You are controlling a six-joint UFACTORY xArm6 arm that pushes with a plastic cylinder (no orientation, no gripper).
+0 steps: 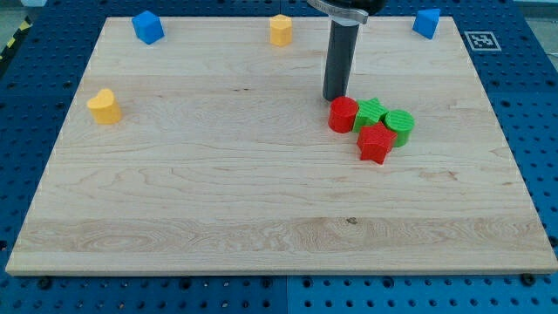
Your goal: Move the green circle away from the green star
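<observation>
The green circle (401, 125) sits right of the board's middle, touching the green star (371, 114) on its left. A red round block (343, 114) touches the star's left side. A red star-like block (376, 144) sits just below the star and the circle, touching both. My tip (335, 98) rests on the board just above and slightly left of the red round block, left of the green star. The rod rises from it to the view's top.
The wooden board (218, 209) lies on a blue pegboard table. A yellow heart-like block (105, 106) sits at the left. A blue block (147, 27), a yellow block (280, 30) and another blue block (426, 23) line the top edge.
</observation>
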